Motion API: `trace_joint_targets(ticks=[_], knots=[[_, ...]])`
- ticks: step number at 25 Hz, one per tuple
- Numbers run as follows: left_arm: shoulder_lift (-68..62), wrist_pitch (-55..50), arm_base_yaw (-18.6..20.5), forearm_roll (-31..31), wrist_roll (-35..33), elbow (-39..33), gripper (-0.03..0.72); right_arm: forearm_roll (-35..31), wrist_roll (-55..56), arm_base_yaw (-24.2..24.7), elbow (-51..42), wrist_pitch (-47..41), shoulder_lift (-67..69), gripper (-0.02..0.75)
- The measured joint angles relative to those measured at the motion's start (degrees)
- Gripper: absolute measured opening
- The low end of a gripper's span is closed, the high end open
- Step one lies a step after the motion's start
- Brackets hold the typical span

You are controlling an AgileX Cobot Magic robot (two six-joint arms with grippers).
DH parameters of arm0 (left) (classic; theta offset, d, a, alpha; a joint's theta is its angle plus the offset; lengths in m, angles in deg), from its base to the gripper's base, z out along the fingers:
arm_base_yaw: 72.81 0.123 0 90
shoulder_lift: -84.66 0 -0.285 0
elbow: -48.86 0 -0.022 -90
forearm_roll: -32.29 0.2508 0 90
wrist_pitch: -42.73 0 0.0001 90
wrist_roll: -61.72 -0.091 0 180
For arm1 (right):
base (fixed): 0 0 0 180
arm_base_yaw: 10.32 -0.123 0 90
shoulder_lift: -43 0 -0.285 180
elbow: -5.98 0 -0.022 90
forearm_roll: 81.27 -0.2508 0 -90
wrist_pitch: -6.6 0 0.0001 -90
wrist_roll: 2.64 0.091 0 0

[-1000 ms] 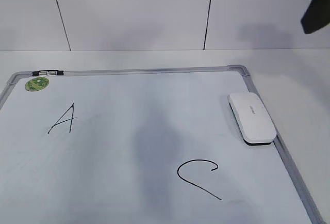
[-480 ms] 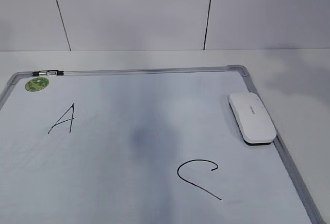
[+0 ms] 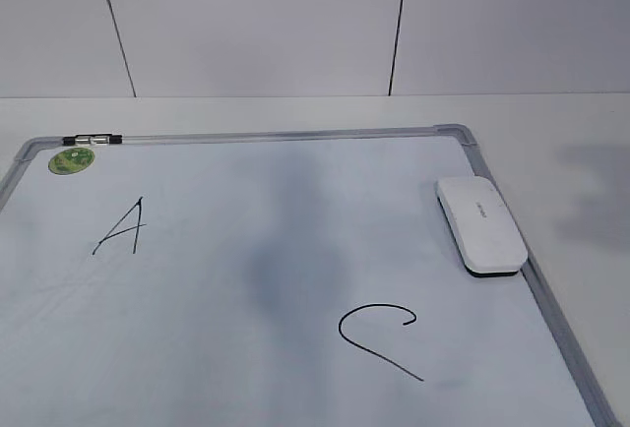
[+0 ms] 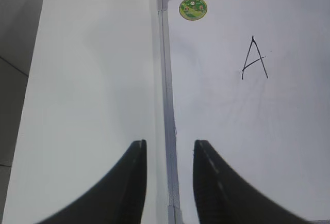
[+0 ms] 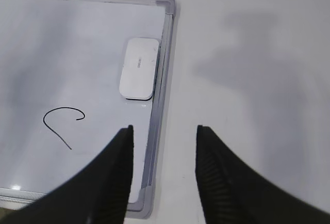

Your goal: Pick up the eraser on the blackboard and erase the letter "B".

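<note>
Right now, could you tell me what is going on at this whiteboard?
Nothing is being handled. The eraser lies flat on the blackboard by its right frame, untouched. An "A" and a "C" are drawn on the board; no "B" is visible. The left gripper hangs over the left frame and the right gripper past the right frame, both holding nothing.

I see a plain white table running back to a panelled white wall. The board lies flat on it, taking most of the surface, its grey frame resting on the tabletop. Bare table shows behind the board's far edge and along both its sides. Soft grey shadows fall on the table right of the board.
</note>
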Motion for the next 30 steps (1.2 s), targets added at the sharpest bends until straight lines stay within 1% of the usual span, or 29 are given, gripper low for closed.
trace_joint_targets(ticks=[4,11,15,18,22,26,30], knots=[[4.85,0.15,0.00,0.00,-0.20,-4.89,0.238,-0.09,0.38,0.00,-5.19,-0.11,-5.62,0.303],[10.60,4.12,-0.10,-0.94,-0.42,-14.41,0.238,-1.07,-0.16,0.00,-13.50,-0.21,-15.99,0.302],[13.54,6.21,-0.22,-2.08,-0.42,-18.30,0.238,-1.18,-0.26,0.00,-16.94,-0.32,-21.09,0.302],[15.99,7.58,-1.23,-2.32,-0.42,-20.80,0.238,-1.49,-0.27,0.00,-19.40,-0.32,-24.35,0.302],[22.61,7.85,-2.21,-2.45,-0.84,-21.88,0.238,-1.49,-0.38,0.00,-21.82,-0.43,-27.17,0.302],[29.05,7.43,-2.25,-2.99,-0.96,-21.93,0.238,-1.37,-0.38,0.00,-24.48,-0.53,-28.48,0.302],[33.78,6.26,-2.93,-3.67,-1.05,-22.15,0.238,0.81,-0.38,0.00,-27.29,-0.43,-29.01,0.302]])
